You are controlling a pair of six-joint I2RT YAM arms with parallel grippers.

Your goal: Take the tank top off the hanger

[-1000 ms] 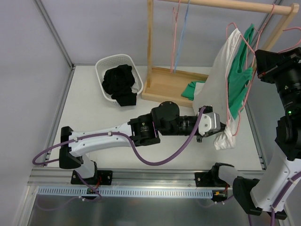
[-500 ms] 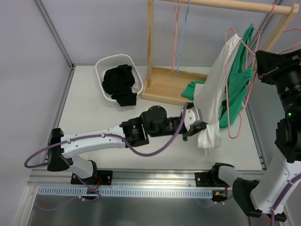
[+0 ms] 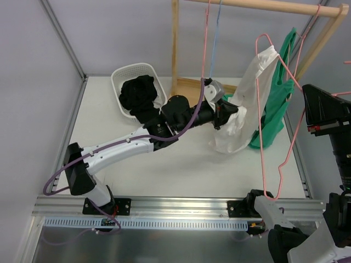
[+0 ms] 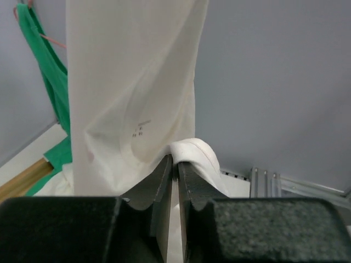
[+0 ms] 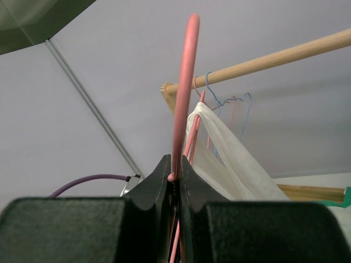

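While its jaws are closed almost flat on a soft fold at one shoulder strap, the left gripper (image 4: 175, 161) holds the white tank top (image 3: 249, 93). Over the last second it has dragged that strap in toward the base of the wooden rack (image 3: 263, 5). The right gripper (image 5: 175, 170), in front of the rack's right end, is clamped tight on the thin pink wire hanger (image 5: 185, 82) just below its hook, and has swung the hanger out away from the rack. Most of the hanger's triangular frame now hangs bare. The top clings only at the hanger's upper shoulder and stretches in a slack diagonal down to the left gripper. It looks close to slipping free, though it is not yet off. The fabric is thin, matte and wrinkled, with a stitched, rolled edge. Beside the rack's right post hangs a limp green garment (image 3: 274, 104). Left of the rack sits a white slotted plastic basket (image 3: 123, 76) holding crumpled black clothing (image 3: 137, 96).
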